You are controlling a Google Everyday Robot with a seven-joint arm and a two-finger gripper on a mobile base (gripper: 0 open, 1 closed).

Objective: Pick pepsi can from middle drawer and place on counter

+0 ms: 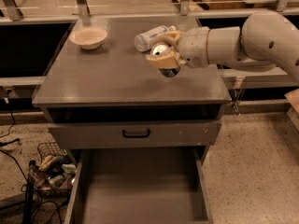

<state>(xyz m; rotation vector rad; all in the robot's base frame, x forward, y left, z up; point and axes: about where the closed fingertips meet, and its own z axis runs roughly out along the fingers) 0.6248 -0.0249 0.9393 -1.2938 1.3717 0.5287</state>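
My gripper (164, 59) is over the right middle of the counter (112, 78), its cream fingers (161, 62) shut around the pepsi can (160, 50). The can is tilted, with its silver top facing the camera and its dark base (171, 72) at or just above the counter surface; I cannot tell whether it touches. The white arm reaches in from the right. The middle drawer (140, 195) stands pulled open at the bottom of the view, and its bare grey floor holds nothing.
A clear plastic bottle (150, 35) with a white label lies on its side just behind the gripper. A cream bowl (88, 36) sits at the counter's back left. A shut drawer front with a black handle (136, 134) is above the open drawer. A wire basket of items (49, 169) is on the floor at left.
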